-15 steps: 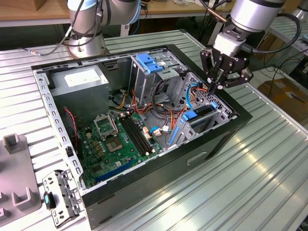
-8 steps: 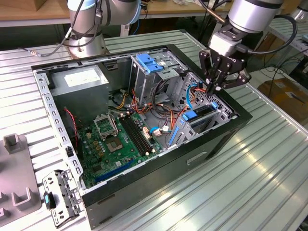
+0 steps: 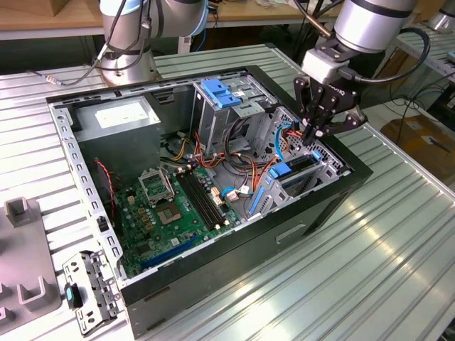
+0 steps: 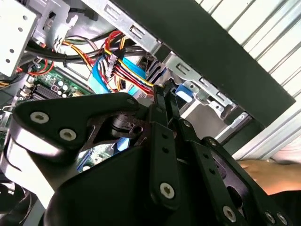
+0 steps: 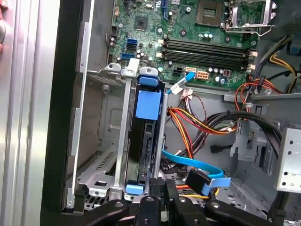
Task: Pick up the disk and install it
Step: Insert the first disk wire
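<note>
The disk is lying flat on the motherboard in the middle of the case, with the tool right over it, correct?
Not quite. The disk sits on edge in the metal drive cage by the case wall, not on the motherboard; the first wrist view shows it. The tool is right over it.

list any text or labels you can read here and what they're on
White label on the power supply: too small to read.
Light print on the body of the gripper: blurred, not readable.
Markings on the motherboard: too small to read.
No other text can be made out.
</note>
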`<control>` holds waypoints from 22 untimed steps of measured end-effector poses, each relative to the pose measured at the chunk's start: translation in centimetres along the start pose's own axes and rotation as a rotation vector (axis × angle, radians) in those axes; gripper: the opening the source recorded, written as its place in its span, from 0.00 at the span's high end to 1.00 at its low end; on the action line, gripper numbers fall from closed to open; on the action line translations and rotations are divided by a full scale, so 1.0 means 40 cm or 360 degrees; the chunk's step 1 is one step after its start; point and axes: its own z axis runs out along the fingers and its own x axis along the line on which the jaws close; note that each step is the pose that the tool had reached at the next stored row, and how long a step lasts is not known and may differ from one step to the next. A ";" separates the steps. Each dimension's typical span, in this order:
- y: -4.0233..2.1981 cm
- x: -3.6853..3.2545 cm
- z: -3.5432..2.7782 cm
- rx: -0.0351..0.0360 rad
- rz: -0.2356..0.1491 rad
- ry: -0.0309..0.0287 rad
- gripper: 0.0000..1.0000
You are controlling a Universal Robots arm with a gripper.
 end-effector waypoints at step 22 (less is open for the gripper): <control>0.042 0.033 0.026 -0.0004 0.0138 0.00084 0.83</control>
